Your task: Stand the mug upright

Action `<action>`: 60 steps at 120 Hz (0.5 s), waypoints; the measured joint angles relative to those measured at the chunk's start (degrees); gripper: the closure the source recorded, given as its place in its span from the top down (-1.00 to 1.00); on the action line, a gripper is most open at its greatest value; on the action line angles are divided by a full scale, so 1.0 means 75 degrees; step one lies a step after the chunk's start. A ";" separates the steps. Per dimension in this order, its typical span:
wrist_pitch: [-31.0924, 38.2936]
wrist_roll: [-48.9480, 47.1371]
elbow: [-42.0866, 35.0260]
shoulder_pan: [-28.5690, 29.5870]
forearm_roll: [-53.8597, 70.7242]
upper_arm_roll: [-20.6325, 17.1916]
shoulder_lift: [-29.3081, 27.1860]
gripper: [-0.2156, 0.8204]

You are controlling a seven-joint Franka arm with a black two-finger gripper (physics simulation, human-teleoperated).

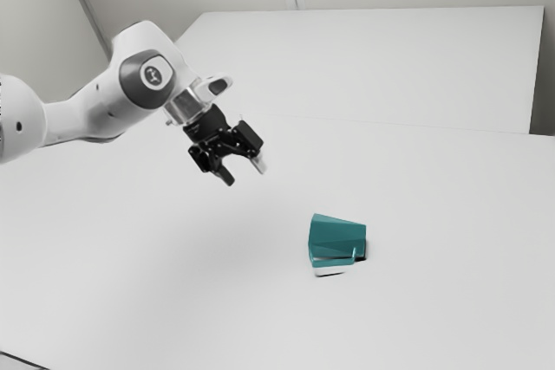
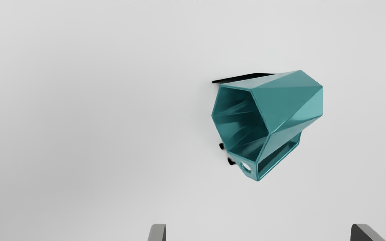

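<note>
A pale, plain table (image 1: 173, 275) carries a teal, faceted mug (image 1: 336, 238), which lies on its side on the bare surface. The wrist view looks into its open mouth (image 2: 243, 120), with the handle (image 2: 253, 172) out to one side. Black patches beside it on the table are probably shadow.

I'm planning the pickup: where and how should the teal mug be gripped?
From above, I'd straddle the mug near its narrower end with the open claw. It lies on its side, tapering away from its mouth, and the handle stops short of that end.
</note>
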 joint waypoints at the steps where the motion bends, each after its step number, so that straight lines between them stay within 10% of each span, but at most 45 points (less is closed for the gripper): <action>1: 0.0070 0.0020 -0.0064 0.0009 -0.0036 -0.0012 -0.0001 0.58; 60: 0.2329 0.1684 -0.1187 -0.0175 -0.3070 -0.0721 0.0851 0.58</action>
